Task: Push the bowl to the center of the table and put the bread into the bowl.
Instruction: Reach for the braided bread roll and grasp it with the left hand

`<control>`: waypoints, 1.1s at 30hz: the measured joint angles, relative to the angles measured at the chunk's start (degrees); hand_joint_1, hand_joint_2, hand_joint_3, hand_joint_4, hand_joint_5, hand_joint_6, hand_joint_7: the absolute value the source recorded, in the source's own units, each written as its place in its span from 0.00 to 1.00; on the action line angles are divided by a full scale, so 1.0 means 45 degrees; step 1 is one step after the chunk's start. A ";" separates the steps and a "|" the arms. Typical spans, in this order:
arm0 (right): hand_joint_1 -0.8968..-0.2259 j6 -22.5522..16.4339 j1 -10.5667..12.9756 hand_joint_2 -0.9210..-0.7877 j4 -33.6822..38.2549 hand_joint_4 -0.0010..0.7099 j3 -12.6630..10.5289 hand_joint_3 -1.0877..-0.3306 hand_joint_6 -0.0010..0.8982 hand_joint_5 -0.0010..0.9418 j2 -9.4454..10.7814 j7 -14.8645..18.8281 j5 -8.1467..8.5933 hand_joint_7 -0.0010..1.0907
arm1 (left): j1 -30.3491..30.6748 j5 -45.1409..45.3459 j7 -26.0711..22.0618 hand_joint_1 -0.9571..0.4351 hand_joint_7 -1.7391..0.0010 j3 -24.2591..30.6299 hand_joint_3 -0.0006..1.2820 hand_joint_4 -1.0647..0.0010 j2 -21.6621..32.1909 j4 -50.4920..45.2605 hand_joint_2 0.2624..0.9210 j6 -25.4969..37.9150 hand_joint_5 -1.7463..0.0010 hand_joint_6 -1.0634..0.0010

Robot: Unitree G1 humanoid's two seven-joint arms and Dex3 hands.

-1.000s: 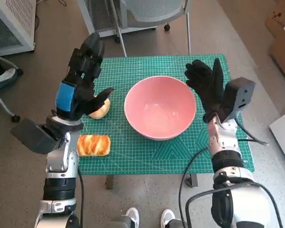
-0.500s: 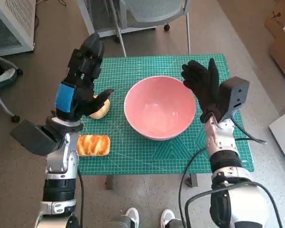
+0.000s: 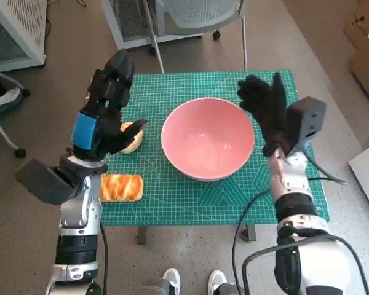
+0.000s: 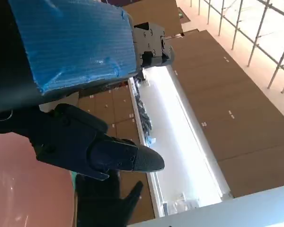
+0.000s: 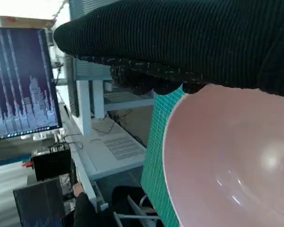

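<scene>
1. Bowl (image 3: 208,139), pink, sits upright near the middle of the green mat (image 3: 172,203) on the table
2. Bread (image 3: 121,187), a glazed loaf, lies at the mat's near left corner, well apart from the bowl
3. Left hand (image 3: 103,110) is raised over the mat's left side, fingers spread and holding nothing, above a pale round bun (image 3: 131,139)
4. Right hand (image 3: 269,109) in its glove stands just right of the bowl's rim, fingers apart and gripping nothing; whether it touches the rim cannot be told
</scene>
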 measured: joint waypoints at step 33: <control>0.36 -0.3207 0.2153 0.00 -0.6909 0.42 -0.0099 0.69 0.39 0.02 -0.0329 0.3100 0.2876 0.04 | -0.0012 -0.0150 -0.0036 0.33 0.77 -0.0081 0.12 0.97 -0.0018 -0.0294 1.00 0.0169 1.00 1.00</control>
